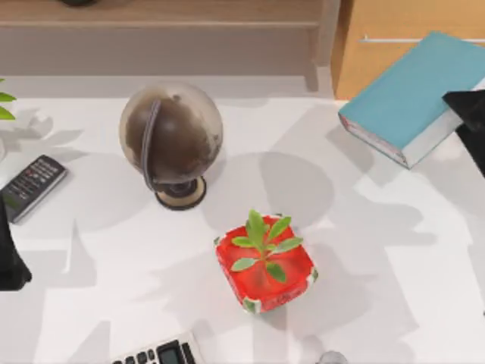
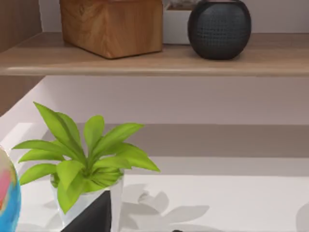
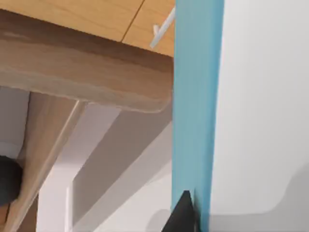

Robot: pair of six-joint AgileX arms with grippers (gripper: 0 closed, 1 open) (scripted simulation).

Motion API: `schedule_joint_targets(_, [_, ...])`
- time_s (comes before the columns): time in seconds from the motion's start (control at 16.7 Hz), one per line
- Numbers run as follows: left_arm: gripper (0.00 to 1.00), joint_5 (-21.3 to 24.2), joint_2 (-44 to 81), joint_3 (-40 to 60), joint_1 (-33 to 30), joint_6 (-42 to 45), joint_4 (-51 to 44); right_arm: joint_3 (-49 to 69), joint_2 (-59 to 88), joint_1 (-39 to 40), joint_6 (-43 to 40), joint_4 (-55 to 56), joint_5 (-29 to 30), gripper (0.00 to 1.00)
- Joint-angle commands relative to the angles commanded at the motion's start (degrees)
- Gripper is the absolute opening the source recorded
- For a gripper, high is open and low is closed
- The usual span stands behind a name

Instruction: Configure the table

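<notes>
The desk (image 1: 394, 250), a plain matte white top, spans the whole lower part of the top view and carries every loose item but the book.

Near its centre stands a red square pot (image 1: 265, 273) with a small green plant (image 1: 263, 243). Behind it, toward the left, a dark brown globe (image 1: 171, 136) sits upright on a round base. A black remote control (image 1: 32, 186) lies flat near the left edge, and green leaves of a potted plant (image 1: 6, 106) show at that edge farther back. A calculator (image 1: 163, 353) lies at the front edge, left of centre. A teal-covered book (image 1: 413, 95) is held up over the back right corner, set at an angle.

A wooden shelf (image 1: 159, 23) runs along the back of the desk. In the left wrist view it bears a wooden box (image 2: 113, 24) and a dark round speaker (image 2: 219, 26), close together; below it, the leafy plant stands in a white pot (image 2: 84, 205).

The left arm (image 1: 9, 254) sits at the left edge of the desk, beside the remote control. Whether its jaws are apart or together cannot be told.

The right arm (image 1: 471, 117) sits at the right edge, holding the near end of the book. In the right wrist view a dark finger (image 3: 181, 215) lies against the book's teal cover. Its jaws are closed on the book.
</notes>
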Motion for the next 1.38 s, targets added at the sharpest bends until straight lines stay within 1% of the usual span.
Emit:
schedule_joint_targets(0.12, [1.00,0.0,0.0,0.0,0.0,0.0,0.0,1.1,1.3,-8.0,5.5,0.6,-1.9,0.00])
schedule_joint_targets(0.3, [1.00,0.0,0.0,0.0,0.0,0.0,0.0,4.9,4.7,-18.8,12.4,1.6,-3.1,0.00])
schedule_joint_targets(0.42, [1.00,0.0,0.0,0.0,0.0,0.0,0.0,8.4,7.9,-24.4,15.8,2.3,-3.0,0.00])
schedule_joint_targets(0.54, [1.00,0.0,0.0,0.0,0.0,0.0,0.0,12.1,11.5,-28.3,18.4,3.0,-2.7,0.00])
schedule_joint_targets(0.66, [1.00,0.0,0.0,0.0,0.0,0.0,0.0,15.6,15.1,-30.1,20.1,3.5,-2.3,0.00])
schedule_joint_targets(0.84, [1.00,0.0,0.0,0.0,0.0,0.0,0.0,19.0,18.9,-30.9,21.3,4.0,-1.9,0.00])
schedule_joint_targets(1.26, [1.00,0.0,0.0,0.0,0.0,0.0,0.0,19.3,19.3,-30.5,21.5,4.0,-1.8,0.00])
schedule_joint_targets(1.38, [1.00,0.0,0.0,0.0,0.0,0.0,0.0,21.1,21.1,-30.0,21.8,3.8,-1.2,0.00])
